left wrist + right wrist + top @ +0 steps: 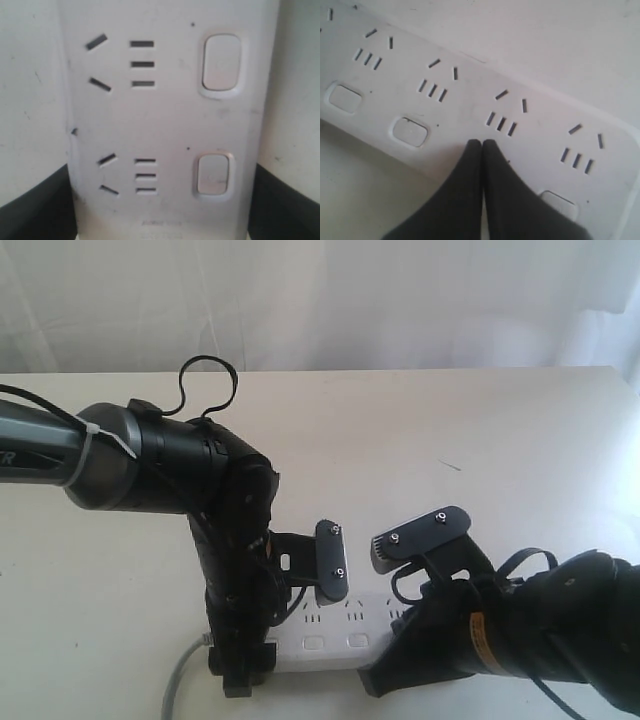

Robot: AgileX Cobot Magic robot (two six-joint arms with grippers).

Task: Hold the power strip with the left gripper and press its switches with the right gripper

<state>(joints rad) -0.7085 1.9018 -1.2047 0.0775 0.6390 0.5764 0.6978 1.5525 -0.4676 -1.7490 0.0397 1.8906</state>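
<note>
White plastic marks the power strip [335,638], which lies flat on the pale table [520,440]; its grey cord [178,685] leaves the end under the left arm. The left gripper [161,172] stands over that cord end of the strip. In the left wrist view its two black fingers [35,205] sit one at each long edge of the strip, right up against the plastic, so it is clamped across the strip's width. Between those fingers the strip shows two socket groups, each with a switch [221,64] beside it (rounded squares, each set in a shallow well). In the exterior view one screwed pad [332,562] of this gripper stands at the strip's far edge.

The right gripper [481,146] hangs over the strip farther from the cord, its fingers pinched together with no gap and nothing between them; its dark grey pad [420,532] shows above the strip in the exterior view. The tips lie over the row of switches, on the spot below one socket group [502,115], and they hide the switch there; whether they actually touch the strip I cannot tell. One switch [560,202] partly shows beside the fingers, nearer the strip's rounded free end; another [410,131] lies uncovered on their other side, farther from that end.
</note>
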